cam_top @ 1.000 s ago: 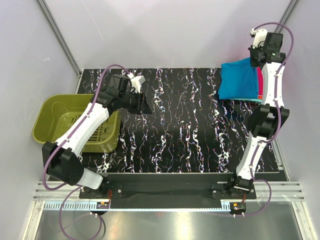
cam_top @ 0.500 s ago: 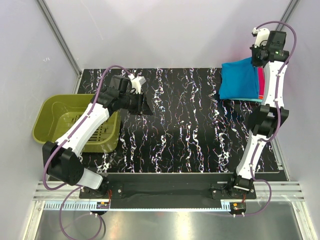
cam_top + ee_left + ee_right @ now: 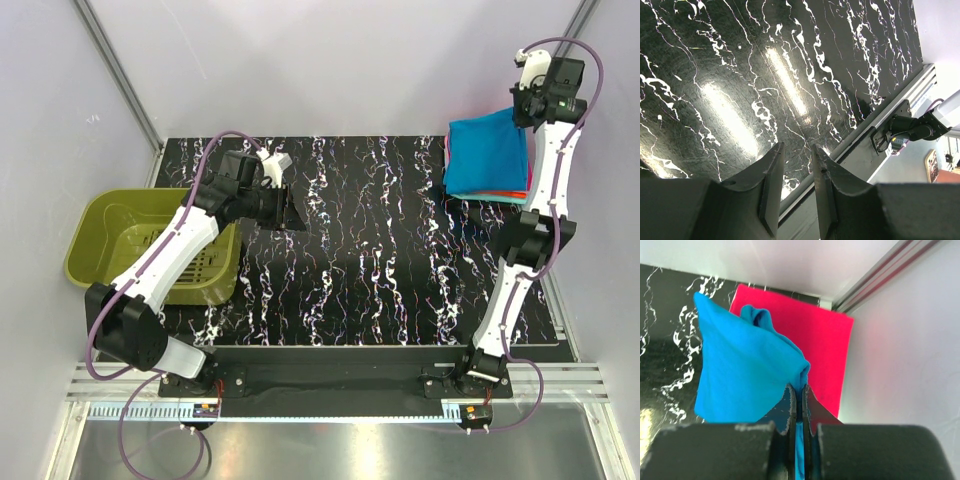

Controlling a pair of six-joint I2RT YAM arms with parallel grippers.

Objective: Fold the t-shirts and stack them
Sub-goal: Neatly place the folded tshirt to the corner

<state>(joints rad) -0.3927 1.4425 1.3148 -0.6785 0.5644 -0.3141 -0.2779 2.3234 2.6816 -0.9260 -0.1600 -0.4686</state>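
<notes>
The right gripper (image 3: 800,390) pinches the blue t-shirt (image 3: 745,365) above the magenta t-shirt (image 3: 815,335), far right. The left gripper (image 3: 796,150) hangs part-open and empty over the table (image 3: 715,75).

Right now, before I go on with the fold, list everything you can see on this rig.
blue t-shirt: 1, bright blue, table's far right corner, atop the pink one, one edge pinched up
pink t-shirt: 1, magenta-pink, folded flat underneath
teal cloth edge: 1, pale teal, at the pile's near side
basket: 1, olive-green, table's left edge
table: 1, black, white-veined
left gripper: open, empty, over the table
right gripper: shut on the blue t-shirt
</notes>
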